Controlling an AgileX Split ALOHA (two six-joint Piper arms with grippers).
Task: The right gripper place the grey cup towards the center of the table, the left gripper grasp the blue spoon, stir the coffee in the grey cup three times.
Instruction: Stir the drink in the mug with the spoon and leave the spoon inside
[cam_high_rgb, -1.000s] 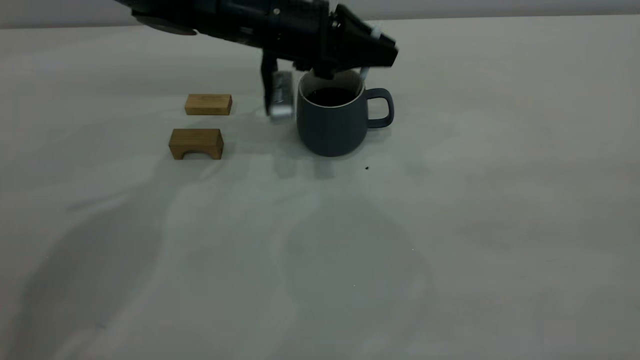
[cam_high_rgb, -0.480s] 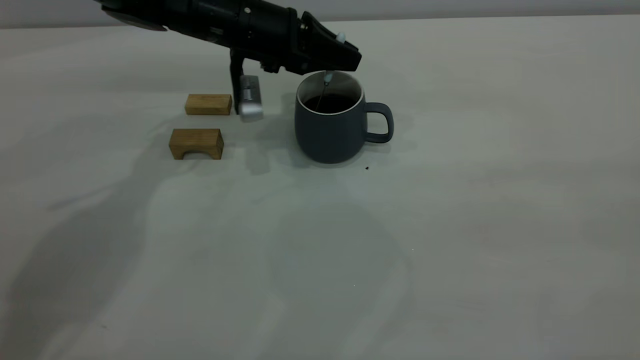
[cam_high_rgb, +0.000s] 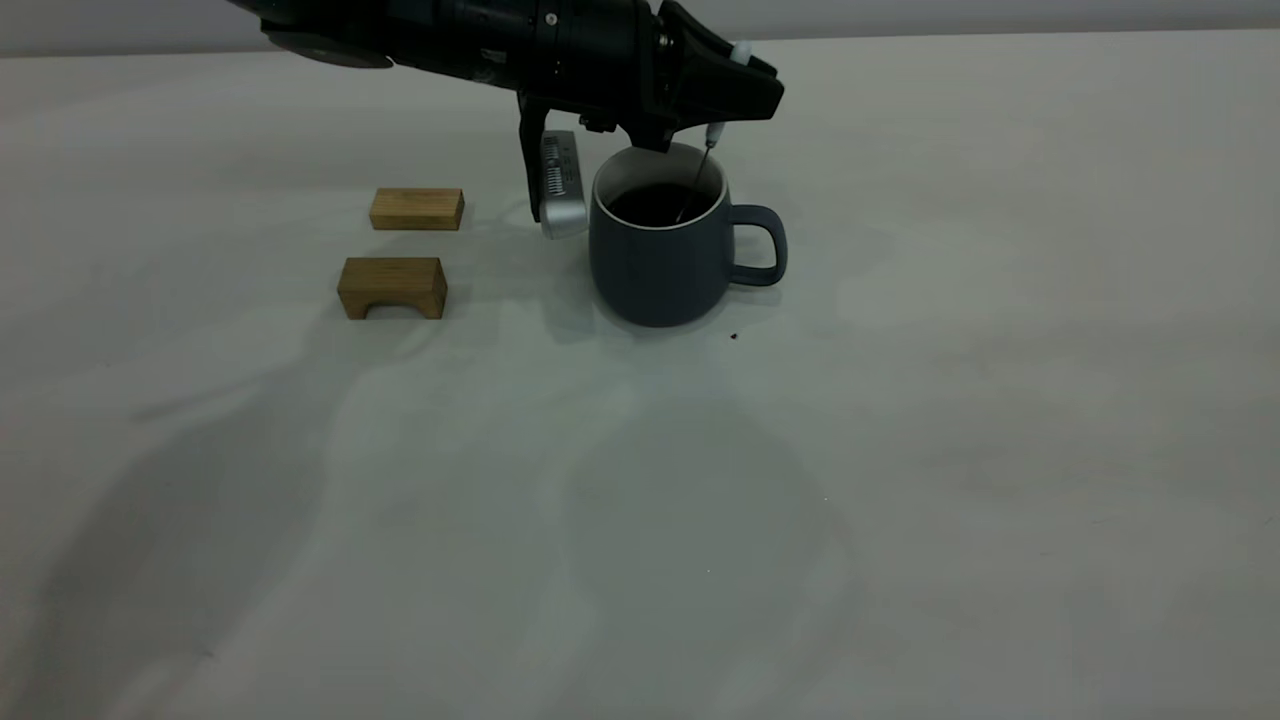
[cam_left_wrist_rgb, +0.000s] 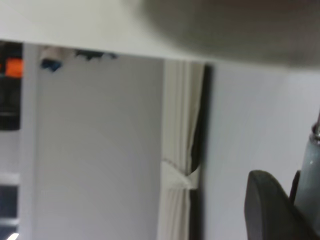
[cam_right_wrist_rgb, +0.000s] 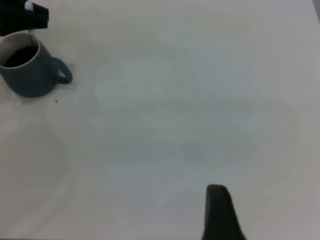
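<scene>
A: The table (cam_high_rgb: 900, 450) fills the whole exterior view, pale and matte. What sits on it?

B: The grey cup (cam_high_rgb: 660, 255) stands upright about midway across, toward the far side, its handle pointing right. Dark coffee (cam_high_rgb: 655, 203) lies inside it.

A: And the arms?

B: The left gripper (cam_high_rgb: 715, 105) reaches in from the far left and hangs just above the cup's rim, clamped on the blue spoon (cam_high_rgb: 712, 132). The spoon hangs nearly upright, its thin metal neck dipping into the coffee at the right side of the cup.

A: The right gripper?

B: Only a dark finger (cam_right_wrist_rgb: 220, 212) shows in the right wrist view, well away from the cup; whether that gripper is wide or narrow cannot be told.

A: Anything smaller?

B: Two wooden blocks left of the cup: a flat one (cam_high_rgb: 417, 209) farther off, an arched one (cam_high_rgb: 392, 287) nearer. A tiny dark speck (cam_high_rgb: 734, 336) lies just in front of the cup.
</scene>
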